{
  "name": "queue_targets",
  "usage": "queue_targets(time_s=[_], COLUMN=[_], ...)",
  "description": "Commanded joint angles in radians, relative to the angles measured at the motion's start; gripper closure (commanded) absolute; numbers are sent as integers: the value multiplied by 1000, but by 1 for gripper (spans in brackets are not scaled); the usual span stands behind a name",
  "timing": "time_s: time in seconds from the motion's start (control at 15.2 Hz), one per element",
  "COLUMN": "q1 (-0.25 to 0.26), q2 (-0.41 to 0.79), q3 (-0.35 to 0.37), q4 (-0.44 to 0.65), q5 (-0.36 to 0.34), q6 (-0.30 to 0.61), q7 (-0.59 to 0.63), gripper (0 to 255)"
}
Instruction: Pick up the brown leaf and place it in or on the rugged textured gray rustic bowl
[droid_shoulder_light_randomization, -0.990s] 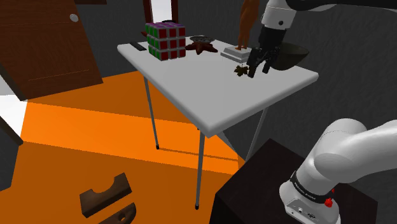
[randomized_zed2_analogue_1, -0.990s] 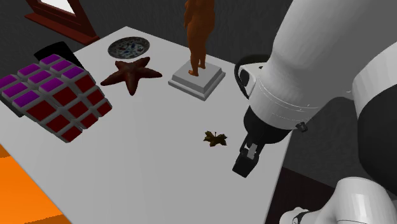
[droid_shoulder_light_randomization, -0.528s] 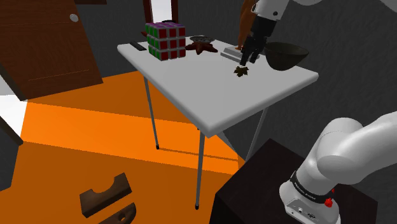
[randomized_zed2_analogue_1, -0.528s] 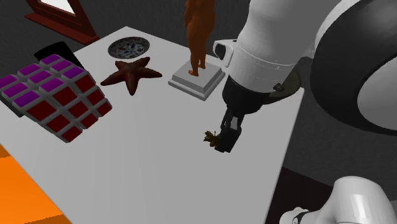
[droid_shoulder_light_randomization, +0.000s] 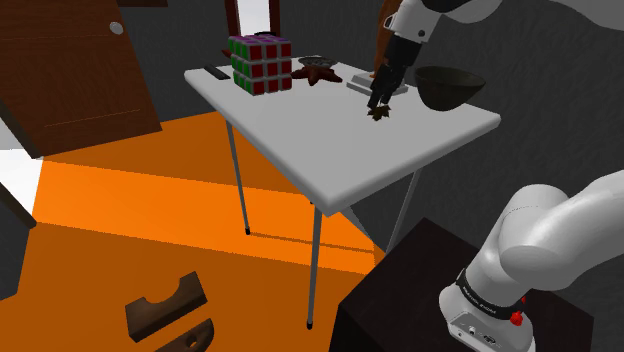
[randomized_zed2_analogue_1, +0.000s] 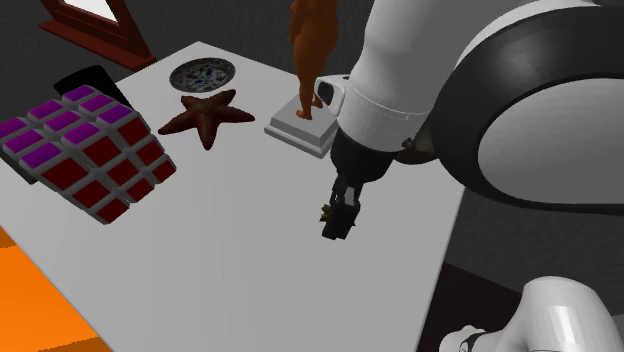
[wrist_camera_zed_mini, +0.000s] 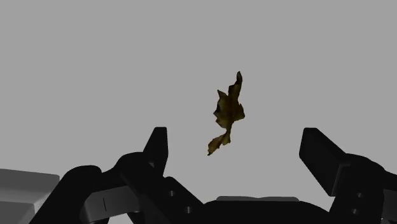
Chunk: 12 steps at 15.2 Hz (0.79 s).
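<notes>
- A white Franka arm reached over a white folding table (droid_shoulder_light_randomization: 300, 135), with its black two-finger gripper (droid_shoulder_light_randomization: 381, 102) pointed down just above the tabletop.
- In the wrist view the gripper (wrist_camera_zed_mini: 236, 140) stood wide open. Its two fingers were far apart and held nothing.
- A small, crinkled brown leaf (wrist_camera_zed_mini: 228, 113) lay flat on the table in the gap between the fingers, touching neither one.
- In the shoulder view the leaf (droid_shoulder_light_randomization: 379, 113) lay to the left of a dark grey rounded bowl (droid_shoulder_light_randomization: 448, 86), near it but clearly apart.
- In the second exterior view the gripper (randomized_zed2_analogue_1: 338, 224) hid most of the leaf (randomized_zed2_analogue_1: 324, 212).
- Farther off on the table stood an orange-brown figurine (randomized_zed2_analogue_1: 312, 50) on a grey square base, a dark red starfish (randomized_zed2_analogue_1: 207, 115) and a red-and-purple puzzle cube (randomized_zed2_analogue_1: 80, 150).
</notes>
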Motion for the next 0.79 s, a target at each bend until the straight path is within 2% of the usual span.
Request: queue_targets(time_s=[0.0, 0.46, 0.53, 0.73], q1=[0, 0, 0, 0], q2=[-2, -2, -2, -2], q3=[0, 0, 0, 0], q4=[-25, -25, -25, -24], q5=[0, 0, 0, 0], q6=[23, 23, 23, 23], q7=[-2, -2, -2, -2], gripper=[0, 0, 255, 255])
